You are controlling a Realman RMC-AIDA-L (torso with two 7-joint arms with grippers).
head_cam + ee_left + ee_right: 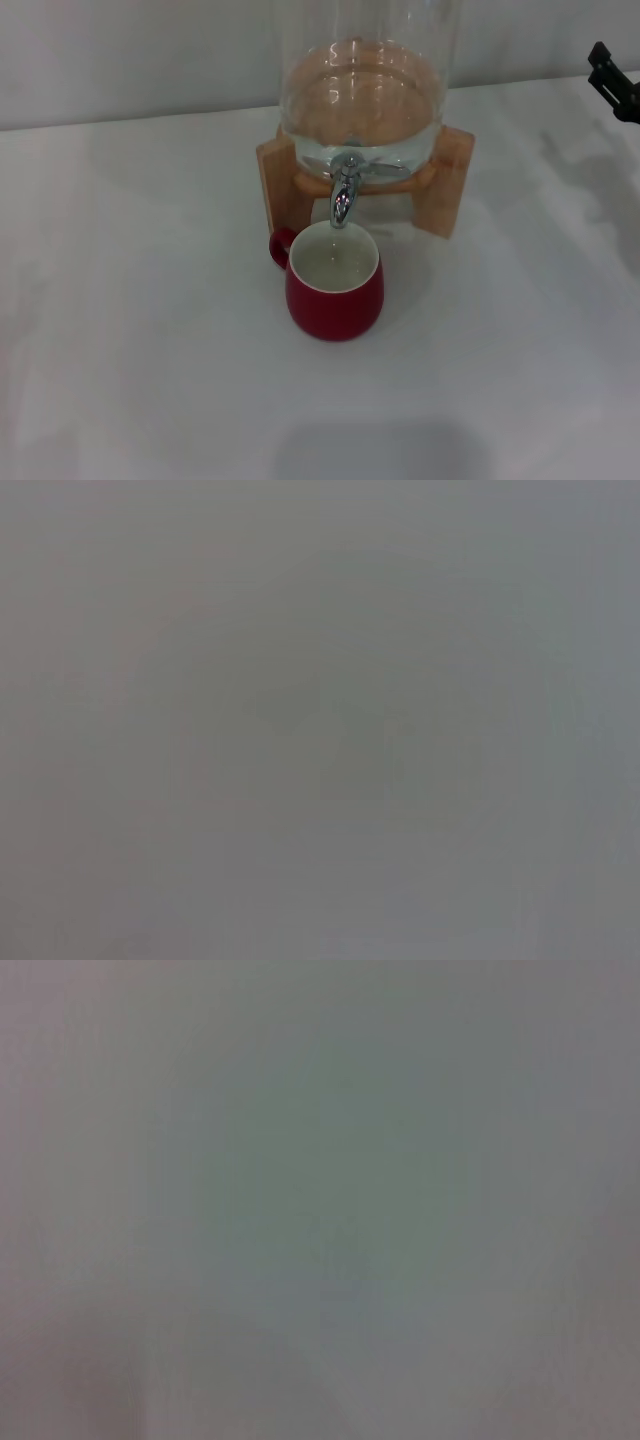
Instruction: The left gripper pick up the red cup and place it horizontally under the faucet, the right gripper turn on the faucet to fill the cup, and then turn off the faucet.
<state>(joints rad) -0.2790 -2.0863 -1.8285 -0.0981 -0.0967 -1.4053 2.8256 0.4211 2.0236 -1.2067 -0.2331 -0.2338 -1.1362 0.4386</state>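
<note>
The red cup (334,283) stands upright on the white table, right under the faucet (345,192), its loop handle pointing to the left and back. There is liquid in its white inside. The chrome faucet sticks out from the clear glass dispenser (365,95) on its wooden stand (452,180). My right gripper (612,80) shows only as black fingertips at the far right edge, well away from the faucet. My left gripper is out of view. Both wrist views show only plain grey.
The white table (130,330) stretches wide on both sides and in front of the cup. A pale wall runs behind the dispenser.
</note>
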